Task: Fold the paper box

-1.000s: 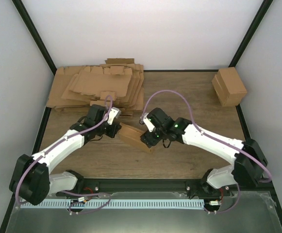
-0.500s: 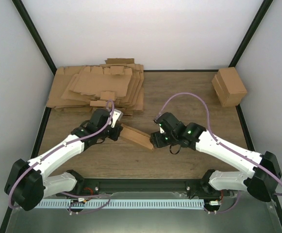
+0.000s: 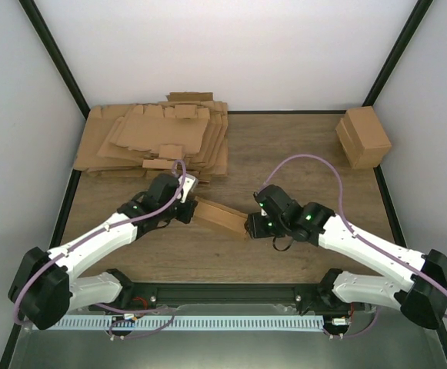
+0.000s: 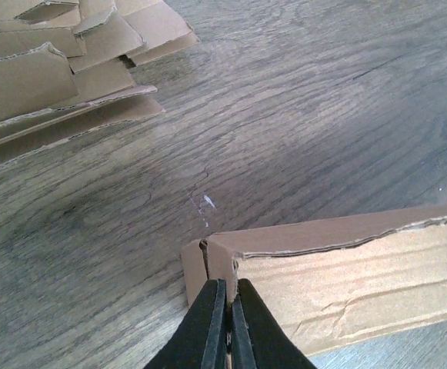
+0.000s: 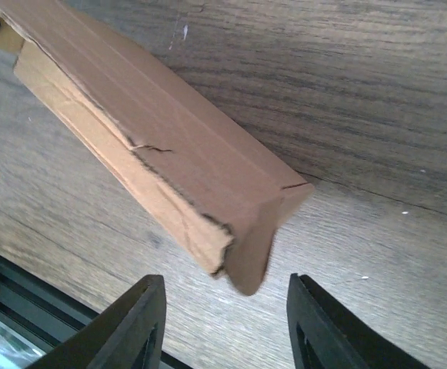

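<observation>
The paper box (image 3: 219, 217) is a long narrow brown carton held between the two arms over the wooden table. My left gripper (image 3: 189, 207) is shut on a thin flap at its left end; the left wrist view shows the fingertips (image 4: 210, 304) pinching the cardboard edge of the box (image 4: 346, 277). My right gripper (image 3: 252, 226) is open at the box's right end. In the right wrist view the box (image 5: 169, 169) ends in a loose end flap (image 5: 258, 246) between and just beyond the spread fingers (image 5: 135, 323), not touched by them.
A thick pile of flat brown cardboard sheets (image 3: 154, 138) lies at the back left; its edge shows in the left wrist view (image 4: 54, 84). A blocky brown carton (image 3: 363, 137) stands at the back right. The table's near edge rail (image 5: 23, 307) is close below the right gripper.
Both grippers and the box have moved slightly right. The right gripper has drawn back from the box's right end and stands open there.
</observation>
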Tool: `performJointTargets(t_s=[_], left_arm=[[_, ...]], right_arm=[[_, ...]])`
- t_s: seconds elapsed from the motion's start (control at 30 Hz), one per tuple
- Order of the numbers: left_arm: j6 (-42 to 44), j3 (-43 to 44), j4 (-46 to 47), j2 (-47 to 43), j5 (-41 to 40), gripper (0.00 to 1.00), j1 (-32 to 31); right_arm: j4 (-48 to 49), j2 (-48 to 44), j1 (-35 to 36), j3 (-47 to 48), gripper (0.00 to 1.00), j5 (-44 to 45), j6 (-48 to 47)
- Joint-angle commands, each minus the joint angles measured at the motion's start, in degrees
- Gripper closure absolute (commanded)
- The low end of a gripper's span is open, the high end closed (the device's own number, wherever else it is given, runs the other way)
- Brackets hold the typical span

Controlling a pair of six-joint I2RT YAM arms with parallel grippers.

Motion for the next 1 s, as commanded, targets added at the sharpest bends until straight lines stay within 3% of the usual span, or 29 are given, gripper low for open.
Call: performJointTargets(t_s=[0.0,0.6,0.9,0.97], left_arm=[[-0.1,-0.6,2.2,1.0,-0.8,0.96,-0.4],[0.5,0.3,2.0,2.5,-0.8,0.96,-0.6],[0.8,0.2,2.1,2.9,-1.2,0.96,-0.9],[1.2,-0.1,2.1,2.9,-1.4,0.96,-1.0]], right_arm=[[3.8,1.5,0.1,-0.1,0.56,0.4,2.7],[5.1,6.8,0.1,2.7,0.80,-0.7,7.1],[3.4,8.6,0.1,3.7,0.83,-1.2,7.7],[1.8,8.8,0.1,3.9,0.87,-0.8,7.1]])
